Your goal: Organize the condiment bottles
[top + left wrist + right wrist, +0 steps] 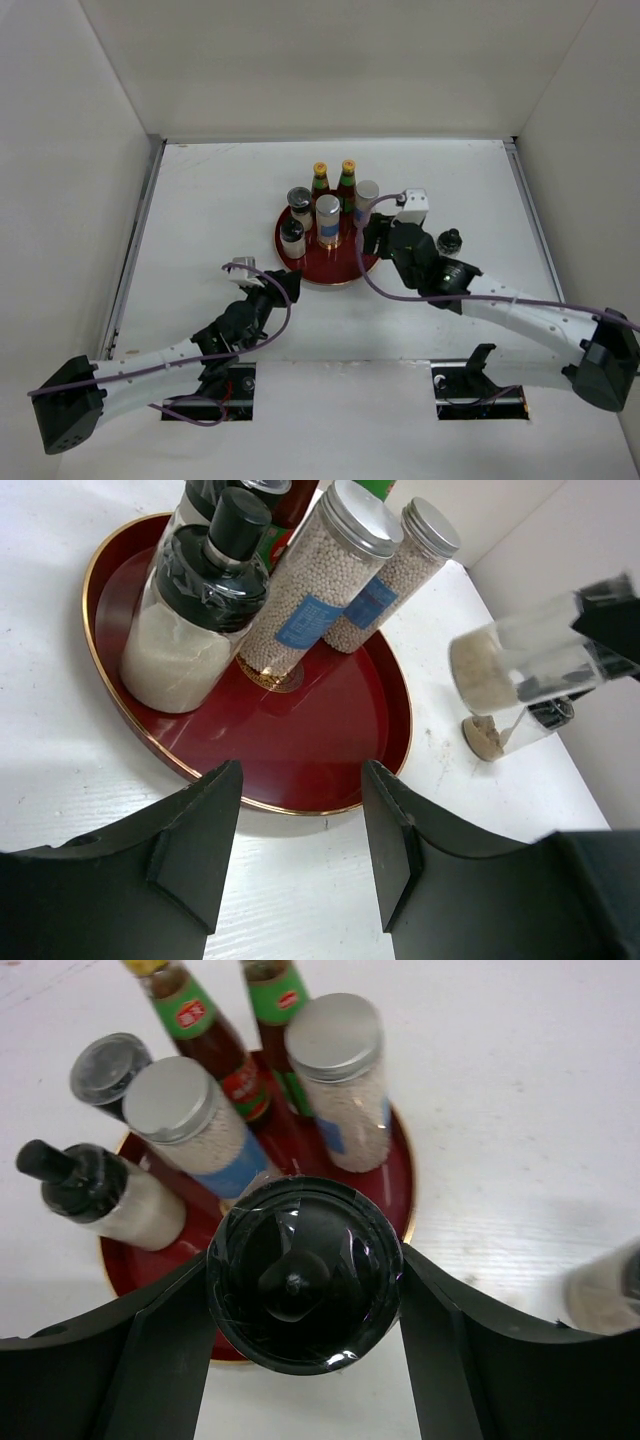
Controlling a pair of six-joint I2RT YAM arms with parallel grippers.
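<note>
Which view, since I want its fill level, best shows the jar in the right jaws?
The left wrist view: the jar is seen side-on, its clear wall showing pale powder. The right wrist view shows only its black lid from above, between the jaws. Top external mostly hides it under the right gripper.

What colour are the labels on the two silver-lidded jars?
Blue labels on both silver-lidded jars; the left wrist view shows them best.

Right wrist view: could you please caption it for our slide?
Right gripper holding a black-lidded jar beside the red tray.
</note>
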